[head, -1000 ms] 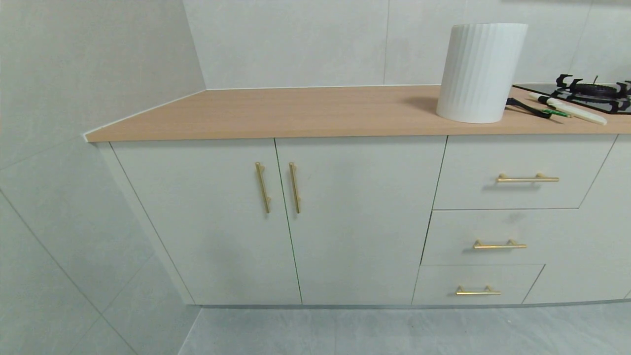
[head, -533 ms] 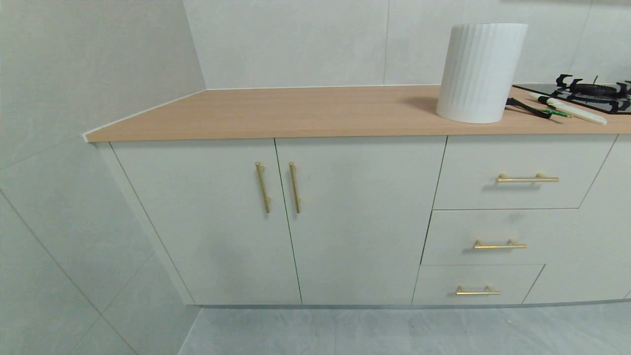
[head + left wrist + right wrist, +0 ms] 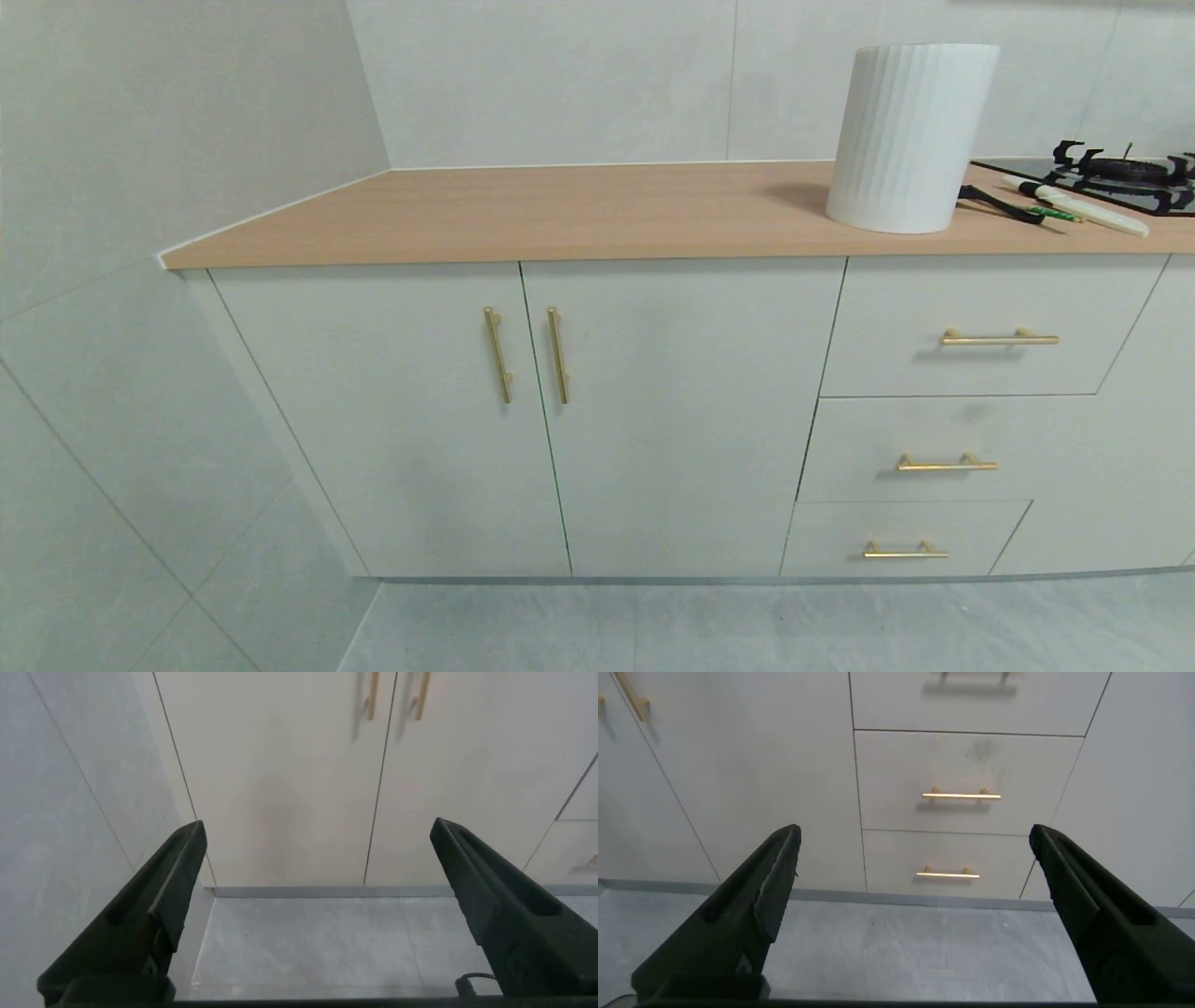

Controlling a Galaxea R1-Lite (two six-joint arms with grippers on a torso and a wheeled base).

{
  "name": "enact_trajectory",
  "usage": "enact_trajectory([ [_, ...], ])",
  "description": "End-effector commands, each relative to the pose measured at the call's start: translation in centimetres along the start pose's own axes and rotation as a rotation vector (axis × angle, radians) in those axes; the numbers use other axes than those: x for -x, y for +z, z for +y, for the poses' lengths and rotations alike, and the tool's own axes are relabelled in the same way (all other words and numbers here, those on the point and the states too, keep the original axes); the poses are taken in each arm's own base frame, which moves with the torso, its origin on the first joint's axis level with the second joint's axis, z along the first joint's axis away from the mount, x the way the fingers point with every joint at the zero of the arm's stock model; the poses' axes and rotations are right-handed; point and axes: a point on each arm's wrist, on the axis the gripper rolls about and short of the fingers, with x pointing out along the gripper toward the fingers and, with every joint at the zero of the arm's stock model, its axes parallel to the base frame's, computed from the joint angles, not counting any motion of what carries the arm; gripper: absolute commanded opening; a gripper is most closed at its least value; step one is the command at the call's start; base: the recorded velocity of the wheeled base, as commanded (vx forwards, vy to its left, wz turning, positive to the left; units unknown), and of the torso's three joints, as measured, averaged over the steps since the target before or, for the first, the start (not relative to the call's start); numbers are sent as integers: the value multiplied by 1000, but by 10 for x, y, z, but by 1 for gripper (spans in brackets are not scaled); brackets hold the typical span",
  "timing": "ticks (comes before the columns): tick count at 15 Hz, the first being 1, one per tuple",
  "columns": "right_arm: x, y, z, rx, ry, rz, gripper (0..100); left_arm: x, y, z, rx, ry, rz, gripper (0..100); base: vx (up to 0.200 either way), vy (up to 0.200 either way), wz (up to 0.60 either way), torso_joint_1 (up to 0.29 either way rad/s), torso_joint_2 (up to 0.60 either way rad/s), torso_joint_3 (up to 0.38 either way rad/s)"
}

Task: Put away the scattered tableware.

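On the wooden countertop (image 3: 560, 210) at the far right lie a few utensils: a black-handled one (image 3: 999, 203), a green one (image 3: 1053, 214) and a white-handled one (image 3: 1088, 209). A tall white ribbed container (image 3: 907, 135) stands just left of them. My left gripper (image 3: 318, 835) hangs open low in front of the double cabinet doors, nothing between its fingers. My right gripper (image 3: 915, 840) is open too, low before the drawers, holding nothing.
A black gas hob (image 3: 1120, 173) sits at the counter's far right. Below are two cabinet doors with gold handles (image 3: 527, 355) and three drawers (image 3: 999, 338). A tiled wall closes the left side. Grey floor (image 3: 747, 625) lies in front.
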Motion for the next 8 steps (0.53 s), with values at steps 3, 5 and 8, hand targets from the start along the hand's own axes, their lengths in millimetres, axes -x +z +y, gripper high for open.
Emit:
enact_trajectory([
  [3, 0, 0, 0, -1, 1, 2, 100, 0, 0, 0, 14, 12, 0, 100, 0, 0, 0, 0, 0, 0],
  [5, 0, 0, 0, -5, -1, 2, 100, 0, 0, 0, 12, 17, 0, 100, 0, 0, 0, 0, 0, 0],
  [8, 0, 0, 0, -10, -1, 2, 100, 0, 0, 0, 12, 17, 0, 100, 0, 0, 0, 0, 0, 0],
])
